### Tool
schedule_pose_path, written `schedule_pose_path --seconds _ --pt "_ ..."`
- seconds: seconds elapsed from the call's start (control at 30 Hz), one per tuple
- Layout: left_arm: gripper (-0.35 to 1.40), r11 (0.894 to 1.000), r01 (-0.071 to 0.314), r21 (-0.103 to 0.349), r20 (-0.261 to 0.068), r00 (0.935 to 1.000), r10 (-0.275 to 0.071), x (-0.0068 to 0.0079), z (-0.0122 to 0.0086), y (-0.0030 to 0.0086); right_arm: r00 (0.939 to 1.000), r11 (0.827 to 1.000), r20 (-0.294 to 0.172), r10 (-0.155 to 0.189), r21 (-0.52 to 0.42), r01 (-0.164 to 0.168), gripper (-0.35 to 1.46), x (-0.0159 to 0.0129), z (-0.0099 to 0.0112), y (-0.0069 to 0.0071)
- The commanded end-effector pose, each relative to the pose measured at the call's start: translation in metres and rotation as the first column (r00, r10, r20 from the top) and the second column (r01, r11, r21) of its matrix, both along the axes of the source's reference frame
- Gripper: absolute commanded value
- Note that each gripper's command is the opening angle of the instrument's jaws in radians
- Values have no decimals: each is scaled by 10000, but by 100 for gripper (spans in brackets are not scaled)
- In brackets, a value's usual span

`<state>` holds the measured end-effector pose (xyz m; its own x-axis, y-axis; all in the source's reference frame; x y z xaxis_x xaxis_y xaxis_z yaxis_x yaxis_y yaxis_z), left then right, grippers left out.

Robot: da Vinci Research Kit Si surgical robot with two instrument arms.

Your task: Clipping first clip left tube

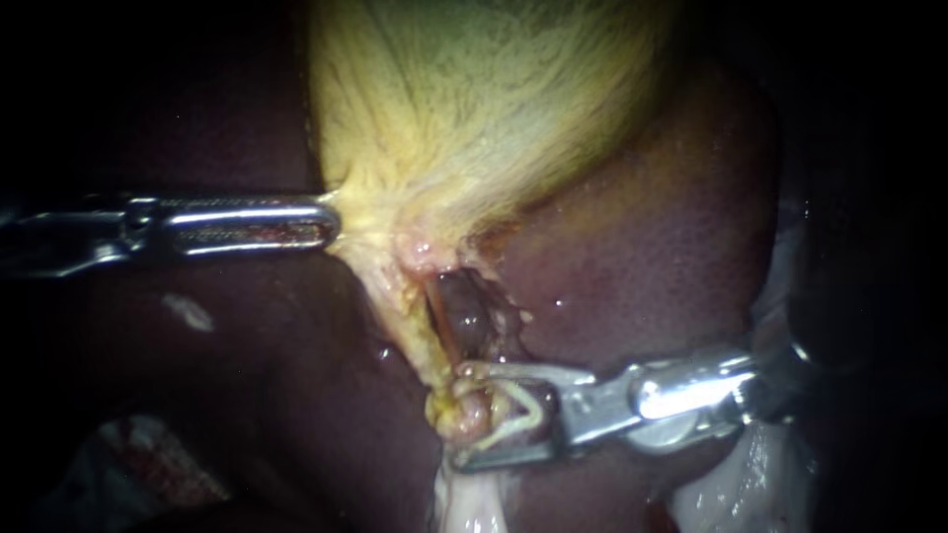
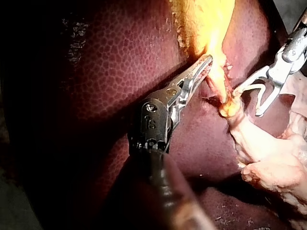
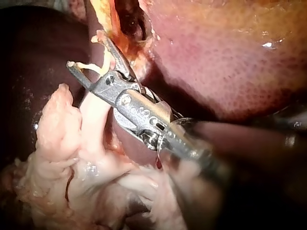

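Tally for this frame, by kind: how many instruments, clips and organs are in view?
instruments: 2 (left instrument, right instrument)
clip: 1
gallbladder: 1
liver: 1
total: 5

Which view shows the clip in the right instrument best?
The left wrist view: the clip shows its whole open V against the dark liver. In the endoscope view the clip also stands out clearly; the right wrist view shows only part.
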<state>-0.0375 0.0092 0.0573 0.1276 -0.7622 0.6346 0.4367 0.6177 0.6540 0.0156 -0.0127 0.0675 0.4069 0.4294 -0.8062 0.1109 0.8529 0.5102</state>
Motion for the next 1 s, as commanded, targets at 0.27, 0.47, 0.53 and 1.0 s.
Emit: schedule_pose_path --seconds 0.27,0.47,0.53,1.0 --pt "-35 10000 -9 -61 -24 10000 9 -1 -3 -1 9996 9999 282 54 -112 -51 56 3 30 13" --pt "-35 10000 1 -63 -32 10000 -1 -2 -5 -3 9972 9995 719 201 -268 -182 56 -9 42 25" --pt "-35 10000 5 -64 -35 10000 -5 -2 -5 -3 9958 9994 882 252 -254 -230 56 -13 44 29" --pt "-35 10000 54 -80 -75 10000 -55 -6 -6 -5 9935 9971 1086 346 -719 -268 56 -12 54 42"
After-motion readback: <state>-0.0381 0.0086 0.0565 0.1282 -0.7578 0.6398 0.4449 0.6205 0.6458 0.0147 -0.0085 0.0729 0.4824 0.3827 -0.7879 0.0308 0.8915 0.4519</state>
